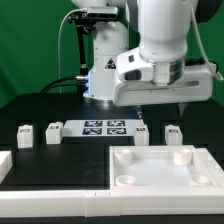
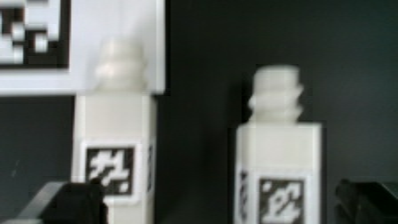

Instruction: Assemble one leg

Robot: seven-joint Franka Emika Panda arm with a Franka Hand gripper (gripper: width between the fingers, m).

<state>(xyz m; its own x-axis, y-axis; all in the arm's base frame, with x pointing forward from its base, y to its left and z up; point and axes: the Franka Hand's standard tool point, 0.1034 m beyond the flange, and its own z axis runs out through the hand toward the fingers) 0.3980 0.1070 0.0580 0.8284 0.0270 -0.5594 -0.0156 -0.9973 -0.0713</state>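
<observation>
Four small white legs with marker tags lie on the black table. Two lie at the exterior view's left (image 1: pixel 22 135) (image 1: pixel 52 131). Two lie under the arm (image 1: pixel 140 134) (image 1: pixel 173 133). My gripper (image 1: pixel 163 107) hangs open and empty a little above that second pair. In the wrist view both of these legs show close up, one (image 2: pixel 116 130) next to the marker board and one (image 2: pixel 279 150) further in between the fingers. The dark fingertips (image 2: pixel 71 205) sit wide apart at the picture's edge, and the gripper (image 2: pixel 217 208) touches neither leg.
The marker board (image 1: pixel 105 126) lies flat between the two pairs of legs and also shows in the wrist view (image 2: pixel 54 45). The large white table piece with round corner sockets (image 1: pixel 150 178) lies at the front right. A white L-shaped rail (image 1: pixel 50 185) runs along the front left.
</observation>
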